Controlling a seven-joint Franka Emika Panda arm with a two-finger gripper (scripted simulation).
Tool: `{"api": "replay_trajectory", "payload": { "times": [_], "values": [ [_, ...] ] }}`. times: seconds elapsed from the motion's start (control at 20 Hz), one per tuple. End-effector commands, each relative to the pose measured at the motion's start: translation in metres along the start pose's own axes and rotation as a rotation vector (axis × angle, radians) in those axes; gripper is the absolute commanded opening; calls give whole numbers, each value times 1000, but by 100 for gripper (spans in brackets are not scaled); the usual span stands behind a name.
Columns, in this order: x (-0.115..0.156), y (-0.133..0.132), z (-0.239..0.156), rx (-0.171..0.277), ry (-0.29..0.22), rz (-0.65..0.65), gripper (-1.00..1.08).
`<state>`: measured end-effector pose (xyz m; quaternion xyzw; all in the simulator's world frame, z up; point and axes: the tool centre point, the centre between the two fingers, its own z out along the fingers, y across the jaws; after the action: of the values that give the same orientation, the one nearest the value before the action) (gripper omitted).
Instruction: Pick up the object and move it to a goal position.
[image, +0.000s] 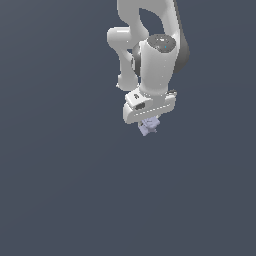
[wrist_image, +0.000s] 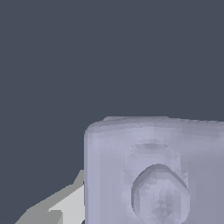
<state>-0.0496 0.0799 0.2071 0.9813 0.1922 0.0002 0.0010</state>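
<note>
Clenched on the small pale lavender-grey blocky object (image: 149, 126) with a raised rounded boss on its face: the white tool (image: 149, 126) of the glossy white Panda arm (image: 152, 55), pointing downward in the exterior view. Object tucked just under the tool's body, seemingly between the jaws, filling much of the wrist view (wrist_image: 155, 175), with one pale grey finger (wrist_image: 61, 205) showing beside it.

Likely mid-carry, judging by the object riding under the tool with nothing seen touching it from below; height above the dark slate-blue counter (image: 60, 190) not readable. No goal marker visible in either view, so remaining distance unknown.

Main risk: slip or twist out of the grip, given a tiny piece with uneven relief and little contact area; a sudden acceleration or a grip only on an edge could cause it. Also possible: a drop short of the goal through early release.

Nothing else around; no obstacle in sight along any path
</note>
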Motion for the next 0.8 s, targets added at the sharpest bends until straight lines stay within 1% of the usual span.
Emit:
{"api": "replay_trajectory", "payload": {
  "times": [0.0, 0.4, 0.75],
  "values": [
    [-1, -17, -27, 0, 0, 0, -100],
    [0, -66, -104, 0, -1, 0, -100],
    [2, -93, -147, 1, 0, 0, -100]
  ]
}}
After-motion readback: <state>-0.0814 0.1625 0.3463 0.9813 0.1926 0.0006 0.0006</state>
